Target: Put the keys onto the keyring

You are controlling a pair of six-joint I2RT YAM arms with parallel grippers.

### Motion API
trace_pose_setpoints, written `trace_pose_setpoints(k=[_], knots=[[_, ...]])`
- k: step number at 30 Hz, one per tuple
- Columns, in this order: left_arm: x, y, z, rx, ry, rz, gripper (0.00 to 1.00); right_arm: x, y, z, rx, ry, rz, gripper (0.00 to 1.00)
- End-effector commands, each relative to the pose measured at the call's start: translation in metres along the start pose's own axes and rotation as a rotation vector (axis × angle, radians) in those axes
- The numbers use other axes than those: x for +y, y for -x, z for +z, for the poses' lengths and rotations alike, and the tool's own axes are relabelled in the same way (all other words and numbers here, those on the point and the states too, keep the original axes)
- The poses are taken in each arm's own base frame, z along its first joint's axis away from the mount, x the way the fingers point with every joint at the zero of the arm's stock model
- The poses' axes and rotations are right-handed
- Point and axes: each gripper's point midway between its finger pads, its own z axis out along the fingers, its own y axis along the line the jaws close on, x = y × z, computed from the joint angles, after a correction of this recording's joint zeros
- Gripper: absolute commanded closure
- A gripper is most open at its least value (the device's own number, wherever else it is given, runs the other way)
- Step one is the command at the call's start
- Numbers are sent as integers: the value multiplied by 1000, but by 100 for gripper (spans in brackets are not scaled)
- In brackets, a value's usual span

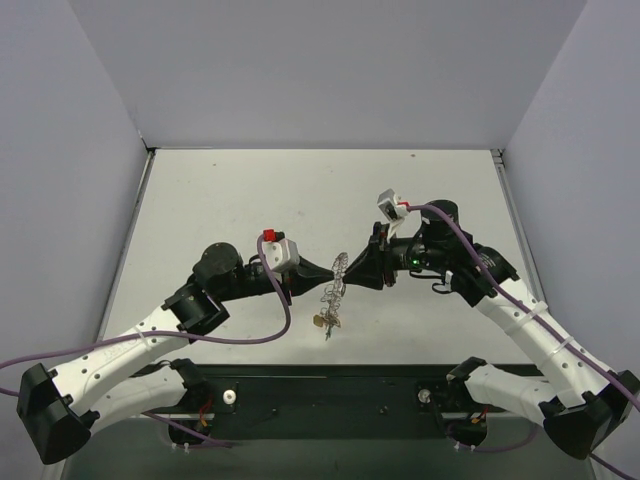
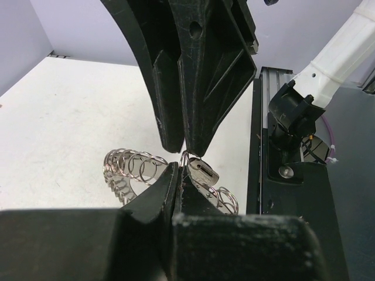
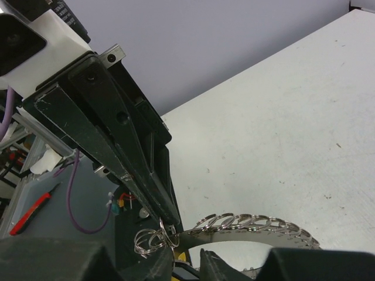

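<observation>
The keyring (image 1: 338, 272) hangs above the table between both grippers, a silvery band lined with small wire loops (image 2: 126, 167) (image 3: 258, 227). My left gripper (image 1: 320, 272) (image 2: 179, 168) is shut on its edge. Right at those tips a silver key (image 2: 203, 174) rests against the ring. From the opposite side comes my right gripper (image 1: 352, 270) (image 3: 187, 260), its fingers (image 2: 199, 88) drawn close with a narrow gap, and a small wire loop rises into that gap. Keys (image 1: 325, 322) dangle below the ring. Something yellow (image 3: 186, 256) shows between the right fingers.
The white table (image 1: 250, 200) is walled by pale panels at the back and both sides. A black rail (image 1: 330, 392) holding the arm bases runs along the near edge. Purple cables (image 1: 285, 320) loop beside the left arm, and the right arm's base (image 2: 293, 134) stands by the rail.
</observation>
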Motion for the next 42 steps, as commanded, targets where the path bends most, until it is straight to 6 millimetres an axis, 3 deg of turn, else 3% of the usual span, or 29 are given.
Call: trace_pose_setpoints(k=[1,5,28,34,35,39,42], knots=[[-1,42,-2,-114,7,81,100,15,12,-5,-28,61,-39,86],[-1,42,-3,-121,7,86,100,14,10,-4,-21,64,-35,100],[-7,60,-2,-221,-27,111,100,7,-3,7,16,100,-23,100],[-8,60,-1,-221,-35,113,100,4,1,-4,-20,54,-67,100],[-8,60,-2,-220,-31,115,100,6,5,-10,-41,41,-91,99],[-7,58,-3,-213,-24,117,100,3,13,-27,-100,-28,-167,71],[-7,58,-4,-213,-25,119,100,8,17,-37,-138,-39,-207,56]])
